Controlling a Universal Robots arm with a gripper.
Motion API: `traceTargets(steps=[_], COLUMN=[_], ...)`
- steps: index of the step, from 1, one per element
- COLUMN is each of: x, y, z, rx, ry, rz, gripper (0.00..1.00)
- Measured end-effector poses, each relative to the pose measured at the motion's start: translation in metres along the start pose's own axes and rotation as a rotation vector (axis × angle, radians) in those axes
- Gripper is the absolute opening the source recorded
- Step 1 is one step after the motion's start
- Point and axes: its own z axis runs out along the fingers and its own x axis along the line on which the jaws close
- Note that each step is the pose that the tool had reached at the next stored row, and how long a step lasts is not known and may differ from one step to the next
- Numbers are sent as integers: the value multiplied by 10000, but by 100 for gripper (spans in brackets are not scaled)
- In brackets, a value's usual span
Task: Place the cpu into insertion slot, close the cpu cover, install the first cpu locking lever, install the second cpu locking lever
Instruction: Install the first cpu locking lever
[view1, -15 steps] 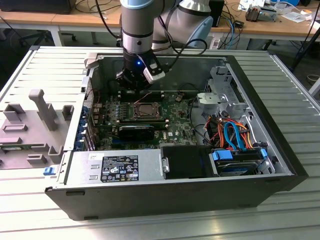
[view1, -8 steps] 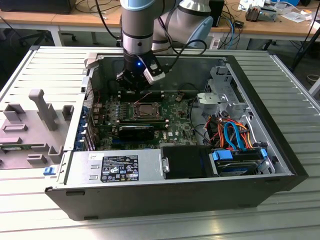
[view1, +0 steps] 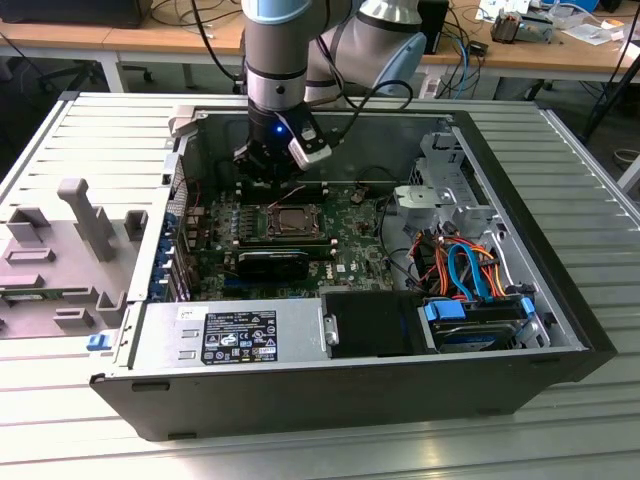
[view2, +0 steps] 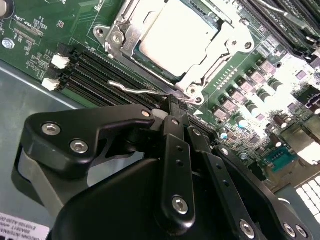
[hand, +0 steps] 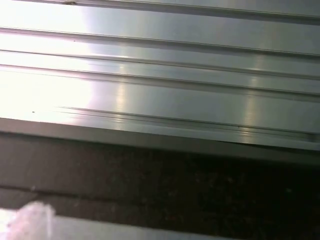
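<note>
In the second wrist view the cpu lies flat in the insertion slot, its silver top showing through the window of the cpu cover, which lies down over it. A thin wire locking lever stands raised from the socket's corner, its free end out over the memory slots. My gripper is shut, its black fingertips together and touching the lever's end at the socket corner. In the exterior view the gripper hangs inside the open computer case just behind the socket on the green motherboard.
Long black memory slots with white clips flank the socket. A grey power supply sits at the case front, and a drive bay with orange and blue cables at the exterior view's right. Grey fixtures stand on the ribbed metal table.
</note>
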Motion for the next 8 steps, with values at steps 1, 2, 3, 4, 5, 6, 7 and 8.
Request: traceTargets(steps=[1, 2, 3, 4, 5, 6, 7, 8], x=[-24, -50, -76, -92, -106, -120, -135, -151], y=[-3, -6, -9, -10, -12, -13, -15, -17], z=[17, 27, 33, 37, 40, 43, 46, 48], rx=[0, 1, 1, 1, 1, 1, 1, 0], ry=[0, 0, 0, 0, 0, 0, -1, -1], rz=[-10, -22, -37, -47, -53, -60, -66, -72], gripper=[11, 11, 11, 11, 11, 11, 11, 11])
